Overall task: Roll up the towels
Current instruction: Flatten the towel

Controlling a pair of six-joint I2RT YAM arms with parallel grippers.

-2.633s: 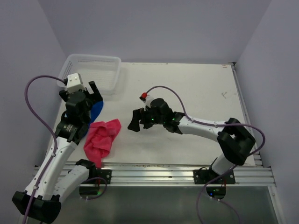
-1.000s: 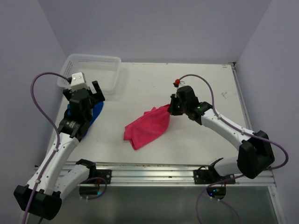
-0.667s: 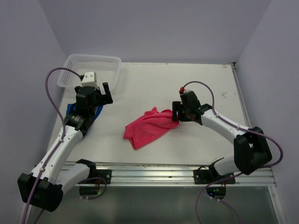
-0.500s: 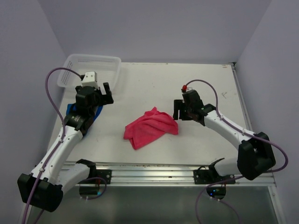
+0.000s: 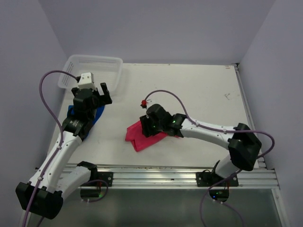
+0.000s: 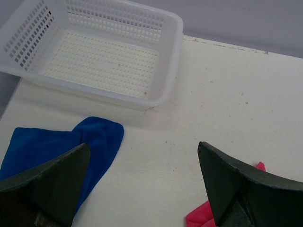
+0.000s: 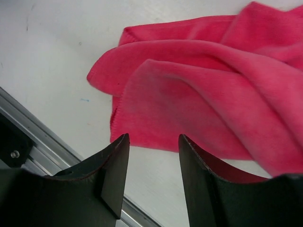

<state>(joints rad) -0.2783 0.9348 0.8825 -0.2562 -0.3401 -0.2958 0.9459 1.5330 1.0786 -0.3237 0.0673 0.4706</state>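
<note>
A crumpled pink towel (image 5: 140, 136) lies on the white table near its front middle; it fills the right wrist view (image 7: 199, 90), and a corner shows in the left wrist view (image 6: 201, 216). My right gripper (image 5: 146, 126) (image 7: 152, 142) is open and empty, low over the towel's near edge. A blue towel (image 5: 93, 115) lies flat at the left, also in the left wrist view (image 6: 66, 146). My left gripper (image 5: 97, 91) (image 6: 142, 165) is wide open and empty, held above the blue towel's far end.
A white perforated basket (image 5: 92, 71) stands at the back left corner, shown empty in the left wrist view (image 6: 94, 52). A metal rail (image 5: 156, 171) runs along the table's front edge, close to the pink towel (image 7: 28, 156).
My right gripper carried the pink towel from the left front to the middle, let it go, then swung left over it. My left arm shifted slightly above the blue towel.
</note>
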